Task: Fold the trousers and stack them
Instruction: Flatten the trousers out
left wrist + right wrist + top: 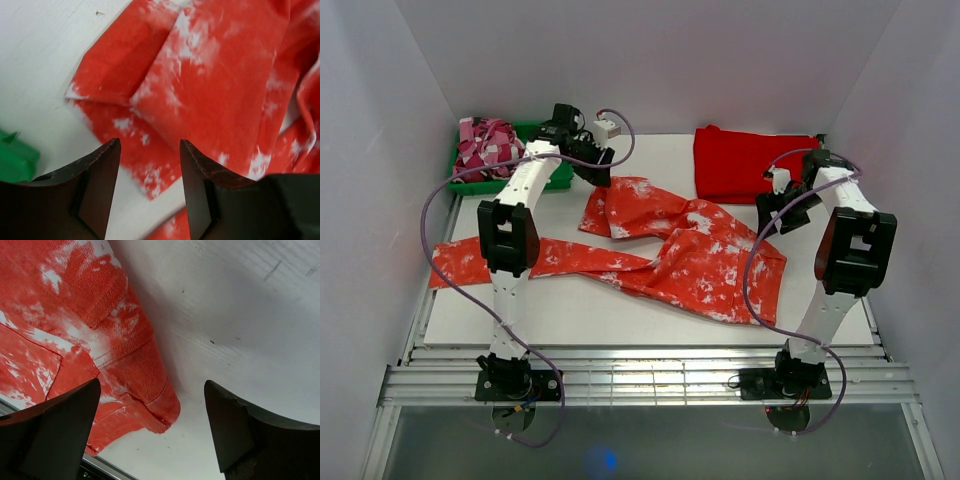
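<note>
Left gripper (150,145) parted, empty, above far leg fold | right gripper (151,385) wide, empty, above right corner of trousers (700,250) | I judge both poised to grasp edges.

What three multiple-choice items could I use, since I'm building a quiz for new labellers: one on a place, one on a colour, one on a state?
1. Where on the table is the green bin?
A. far left corner
B. far right corner
C. near edge, centre

2. What colour is the folded cloth at the far right?
A. blue
B. plain red
C. white

3. How do the right jaws stand?
A. shut on cloth
B. wide open, gripping nothing
C. shut on the bin

Answers:
1 A: the top view shows the bin at the far left, beside the left arm.
2 B: it is solid red, without the white speckles of the trousers.
3 B: the right wrist view shows them far apart, with only the trousers' edge and bare table below.
</note>
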